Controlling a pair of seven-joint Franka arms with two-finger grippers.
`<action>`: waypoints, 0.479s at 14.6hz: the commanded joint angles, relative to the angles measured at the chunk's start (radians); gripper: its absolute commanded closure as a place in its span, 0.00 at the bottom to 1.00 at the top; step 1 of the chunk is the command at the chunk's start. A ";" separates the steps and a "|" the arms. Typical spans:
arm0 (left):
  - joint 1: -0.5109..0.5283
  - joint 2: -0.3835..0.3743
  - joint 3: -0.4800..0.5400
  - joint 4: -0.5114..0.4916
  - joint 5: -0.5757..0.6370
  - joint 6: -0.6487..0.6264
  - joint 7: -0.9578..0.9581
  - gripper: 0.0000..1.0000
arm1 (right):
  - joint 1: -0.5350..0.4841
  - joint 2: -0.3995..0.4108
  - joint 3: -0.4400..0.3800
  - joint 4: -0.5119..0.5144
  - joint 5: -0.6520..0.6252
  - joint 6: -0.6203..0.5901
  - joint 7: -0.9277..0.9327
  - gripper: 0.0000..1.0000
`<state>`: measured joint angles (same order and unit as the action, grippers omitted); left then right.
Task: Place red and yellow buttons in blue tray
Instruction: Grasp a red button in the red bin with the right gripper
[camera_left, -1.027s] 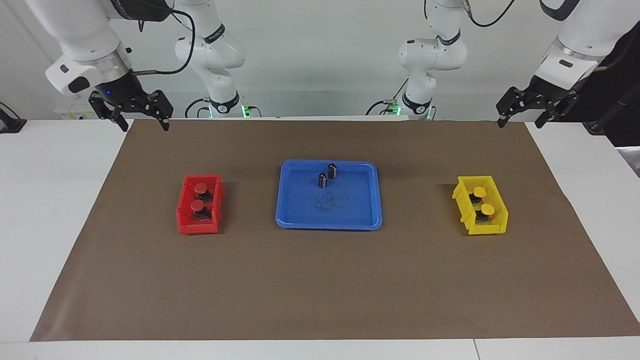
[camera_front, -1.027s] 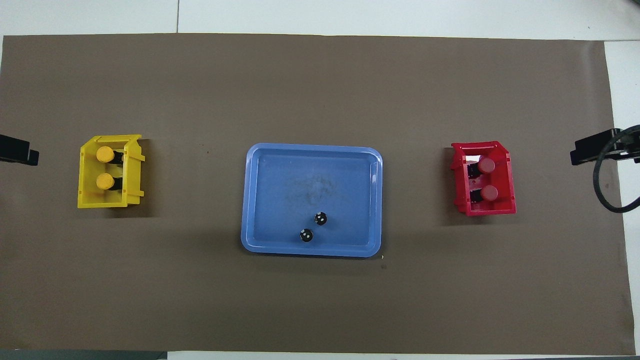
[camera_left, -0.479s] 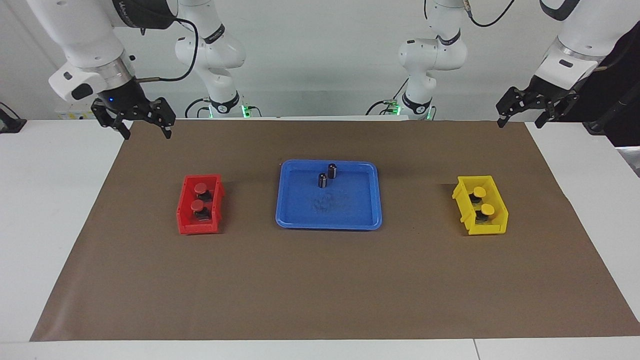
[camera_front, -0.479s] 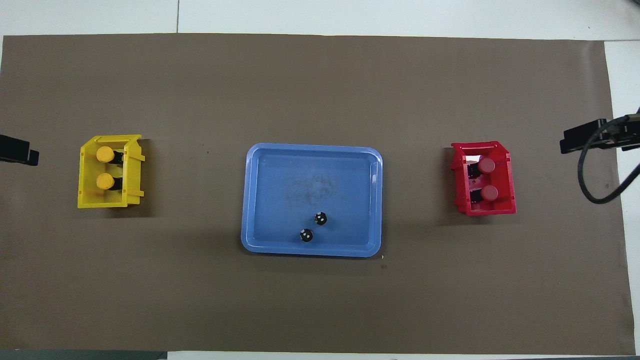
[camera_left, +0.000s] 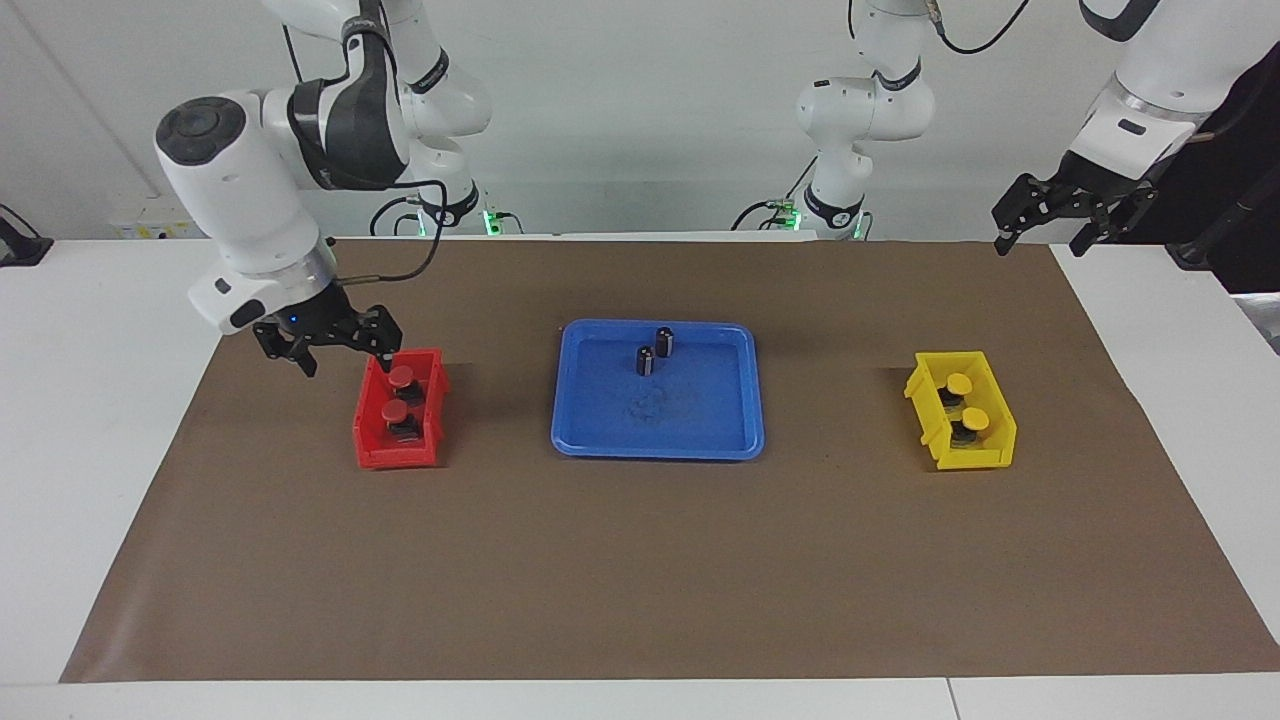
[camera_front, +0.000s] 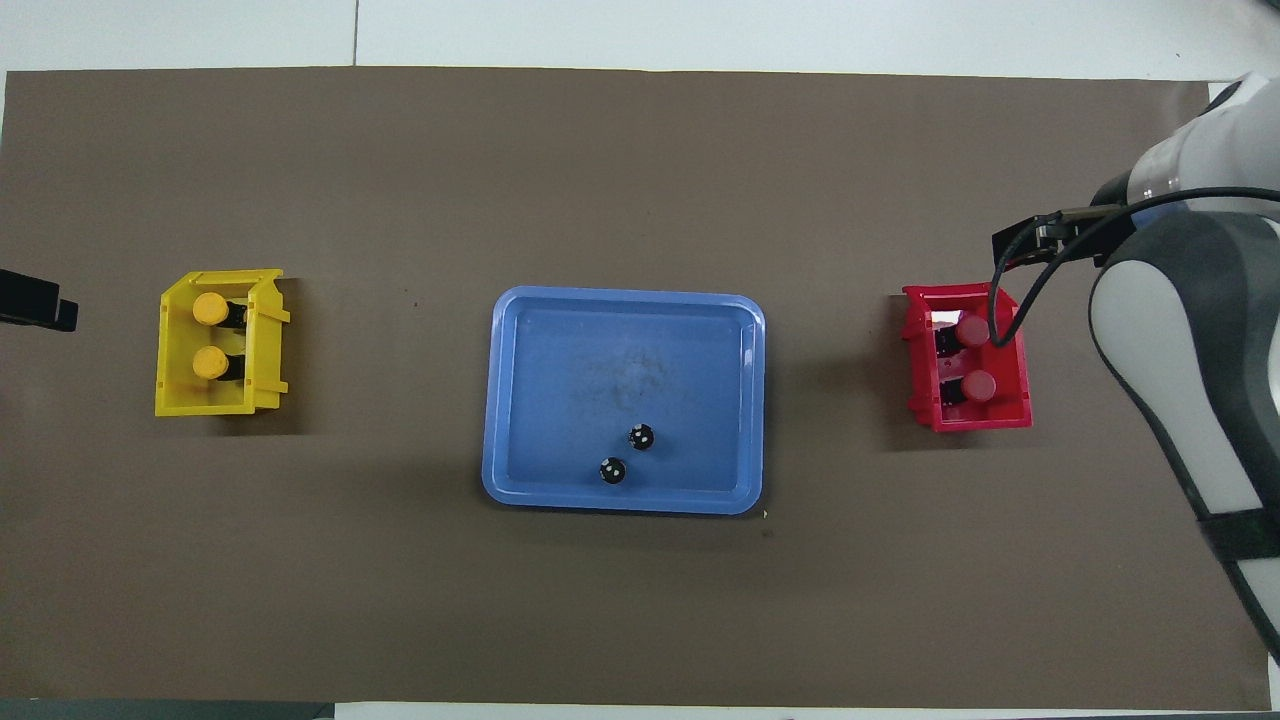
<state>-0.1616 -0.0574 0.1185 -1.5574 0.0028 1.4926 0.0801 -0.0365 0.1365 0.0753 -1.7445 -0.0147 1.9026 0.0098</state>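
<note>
Approaching: right gripper (camera_left: 340, 352) spread, empty, over red bin (camera_left: 372, 440) to pick red buttons (camera_left: 401, 376)
Waiting: left gripper (camera_left: 1045, 222) spread, empty; blue tray (camera_left: 740, 440) holds no buttons

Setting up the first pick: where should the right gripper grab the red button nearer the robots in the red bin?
Probably from straight above, open right gripper closing on the red button around its round cap: it stands upright, walled by the red bin.

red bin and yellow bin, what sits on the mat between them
Only the flat blue plastic tray, holding two black-and-silver cylinders; otherwise bare brown mat between the red bin and yellow bin, clearest overhead.
</note>
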 joint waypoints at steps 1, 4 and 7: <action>0.004 -0.021 -0.002 -0.020 0.014 -0.011 0.003 0.00 | -0.016 -0.023 0.004 -0.117 0.021 0.100 0.004 0.03; 0.002 -0.021 -0.002 -0.018 0.014 -0.011 0.003 0.00 | -0.013 -0.023 0.004 -0.208 0.030 0.209 0.004 0.13; -0.010 -0.021 -0.005 -0.018 0.014 -0.006 -0.003 0.00 | -0.014 -0.020 0.003 -0.265 0.030 0.288 0.001 0.21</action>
<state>-0.1622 -0.0574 0.1173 -1.5574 0.0028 1.4924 0.0801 -0.0388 0.1412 0.0720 -1.9534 -0.0032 2.1422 0.0099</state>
